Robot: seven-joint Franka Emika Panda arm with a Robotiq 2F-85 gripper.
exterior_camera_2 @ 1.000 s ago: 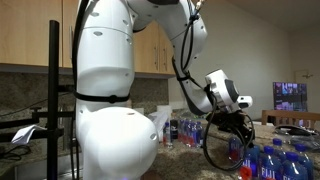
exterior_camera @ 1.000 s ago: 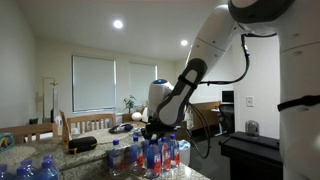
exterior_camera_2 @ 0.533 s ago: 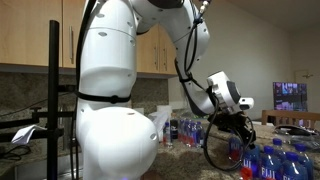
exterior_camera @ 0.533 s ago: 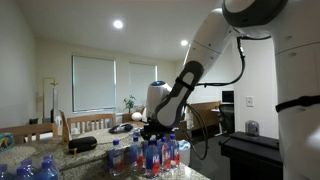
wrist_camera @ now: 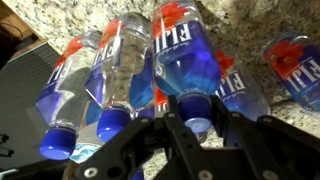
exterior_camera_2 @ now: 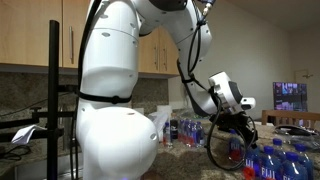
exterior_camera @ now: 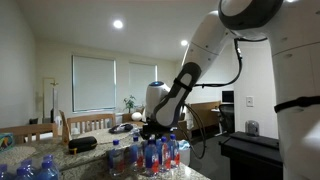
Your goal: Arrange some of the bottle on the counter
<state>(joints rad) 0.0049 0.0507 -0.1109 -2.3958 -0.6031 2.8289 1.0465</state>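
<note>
The gripped bottle (wrist_camera: 190,70) stands in a tight cluster of clear, blue-capped bottles (wrist_camera: 120,70) with blue and red labels on the speckled counter (wrist_camera: 270,20); in the wrist view its blue cap (wrist_camera: 198,124) sits between the two black fingers (wrist_camera: 172,125), which close against it from both sides, so the gripper (wrist_camera: 198,108) is clamped on that bottle's top; in an exterior view the gripper (exterior_camera: 150,131) hangs at a tilt over the cluster (exterior_camera: 150,155) near the counter's edge; more bottles (exterior_camera: 30,170) lie well apart at the lower corner; a black object (exterior_camera: 82,144) rests on the counter between; behind stand wooden chairs (exterior_camera: 85,125) and a blinded window (exterior_camera: 95,82).
</note>
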